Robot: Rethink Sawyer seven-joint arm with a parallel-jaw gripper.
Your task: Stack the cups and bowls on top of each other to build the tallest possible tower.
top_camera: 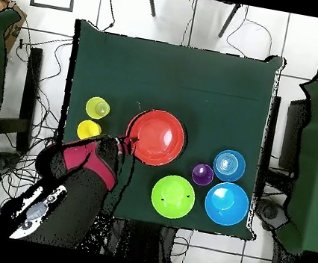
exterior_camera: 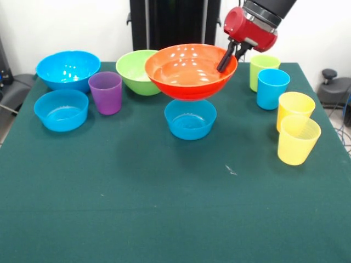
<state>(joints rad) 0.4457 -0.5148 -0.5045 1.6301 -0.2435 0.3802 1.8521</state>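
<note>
The bench [exterior_camera: 164, 219] is the biggest thing here, a square top under a dark green cloth with a dull, felt-like nap, filling most of the front view.

Next is the arm, red and black, coming down at the upper right of the front view. Its gripper [exterior_camera: 227, 56] has thin black fingers [exterior_camera: 224, 60] pinched on the right-hand rim of the wide orange bowl [exterior_camera: 189, 71]. That bowl is glossy plastic, round and shallow, and hangs clear of the cloth just above the centre of the frame, directly over a small blue bowl [exterior_camera: 190, 119] that stands on the bench below it. I cannot tell whether the two touch.

At the upper left sits the large blue bowl [exterior_camera: 68, 68], shiny with light spots inside. The lime green bowl [exterior_camera: 137, 71] is partly hidden behind the orange one. Another small blue bowl [exterior_camera: 61, 109] stands at mid left, smooth and straight-walled.

The cups are all tapered and handleless. The translucent purple cup [exterior_camera: 105, 92] stands upright between the left-hand blue bowls and the green bowl. On the right, the lime green cup [exterior_camera: 262, 70] is behind the blue cup [exterior_camera: 272, 88], and two yellow cups [exterior_camera: 296, 135] sit close together, one ahead of the other.
</note>
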